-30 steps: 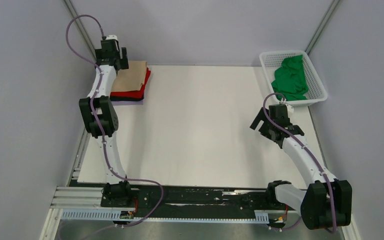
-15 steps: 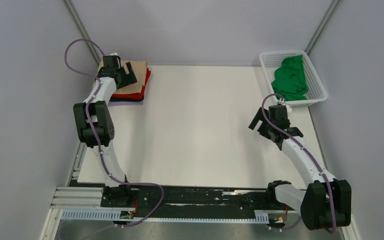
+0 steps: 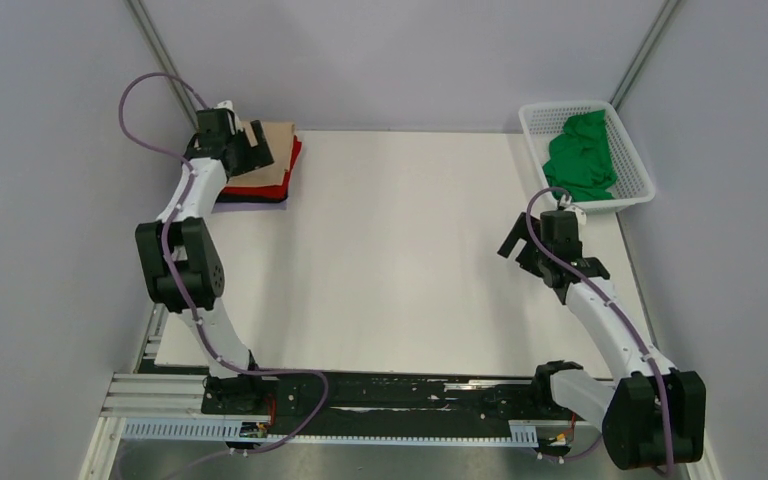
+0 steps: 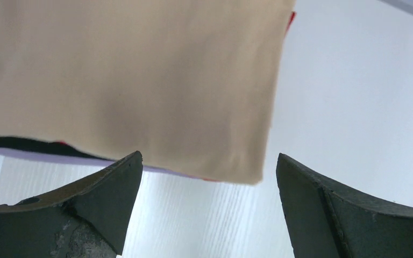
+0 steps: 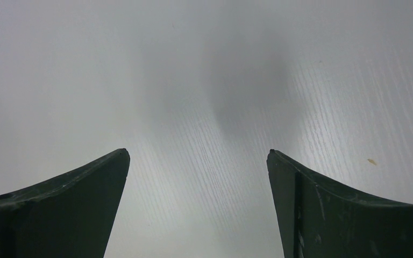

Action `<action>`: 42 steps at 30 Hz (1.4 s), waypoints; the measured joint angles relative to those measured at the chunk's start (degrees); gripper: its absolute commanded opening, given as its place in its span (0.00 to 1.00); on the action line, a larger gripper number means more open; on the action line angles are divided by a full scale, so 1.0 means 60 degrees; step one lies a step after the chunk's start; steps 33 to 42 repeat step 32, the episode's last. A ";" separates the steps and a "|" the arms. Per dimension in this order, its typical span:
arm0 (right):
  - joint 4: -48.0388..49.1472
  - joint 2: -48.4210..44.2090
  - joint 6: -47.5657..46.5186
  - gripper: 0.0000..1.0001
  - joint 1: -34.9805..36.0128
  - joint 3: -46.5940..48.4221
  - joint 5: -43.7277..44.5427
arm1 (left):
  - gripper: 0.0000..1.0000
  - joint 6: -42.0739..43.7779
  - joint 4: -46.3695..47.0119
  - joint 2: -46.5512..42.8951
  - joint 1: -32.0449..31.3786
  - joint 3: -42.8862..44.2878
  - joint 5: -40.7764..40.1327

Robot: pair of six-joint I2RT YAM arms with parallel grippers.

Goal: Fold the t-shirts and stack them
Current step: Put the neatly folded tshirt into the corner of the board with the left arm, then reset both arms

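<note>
A folded tan t-shirt (image 3: pixel 270 155) tops a stack at the table's far left, over a red one (image 3: pixel 292 160) and a dark one (image 3: pixel 255 201). My left gripper (image 3: pixel 250 150) hovers over the stack's right part, open, with nothing between its fingers. In the left wrist view the tan t-shirt (image 4: pixel 134 80) fills the upper left and the gripper (image 4: pixel 209 166) frames its near corner. A crumpled bright green t-shirt (image 3: pixel 580 155) lies in the white basket (image 3: pixel 638 172) at the far right. My right gripper (image 3: pixel 520 250) stands open over bare table; in its wrist view the gripper (image 5: pixel 198 156) holds nothing.
The white table (image 3: pixel 400 250) lies between the stack and the basket. Grey walls close in on both sides and at the back. A metal rail (image 3: pixel 360 400) with the arm bases runs along the near edge.
My left arm has swung its elbow to the left and its gripper has shifted toward the near side over the tan t-shirt stack. The right arm has barely shifted.
</note>
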 measured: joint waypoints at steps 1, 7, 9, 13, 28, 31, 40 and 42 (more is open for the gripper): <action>-0.0004 -0.0131 0.0004 1.00 0.0000 0.0000 0.0000 | 1.00 -0.0011 -0.0073 -0.0368 -0.0026 -0.0138 0.0044; 0.0073 -0.1118 0.0036 1.00 0.0000 -0.0015 0.0200 | 1.00 -0.0412 0.0357 -0.4091 -0.0481 -0.2120 0.0251; 0.0131 -0.1468 0.0087 1.00 0.0000 -0.0098 0.0339 | 1.00 -0.0703 0.0732 -0.5537 -0.0710 -0.3238 0.0324; 0.0302 -0.2120 0.0226 1.00 0.0000 -0.0488 0.0466 | 1.00 -0.1129 0.1402 -0.7552 -0.1362 -0.5676 0.0477; 0.1075 -0.3173 0.0488 1.00 0.0000 -0.2146 0.0863 | 1.00 -0.1366 0.1020 -0.9843 -0.2157 -0.9293 -0.0525; 0.1140 -0.3333 0.0525 1.00 0.0000 -0.2269 0.0987 | 1.00 -0.1322 0.1104 -0.9981 -0.2157 -0.9307 -0.0831; 0.1173 -0.3395 0.0528 1.00 0.0000 -0.2302 0.1045 | 1.00 -0.1311 0.1115 -1.0014 -0.2157 -0.9315 -0.0892; 0.1173 -0.3395 0.0528 1.00 0.0000 -0.2302 0.1045 | 1.00 -0.1311 0.1115 -1.0014 -0.2157 -0.9315 -0.0892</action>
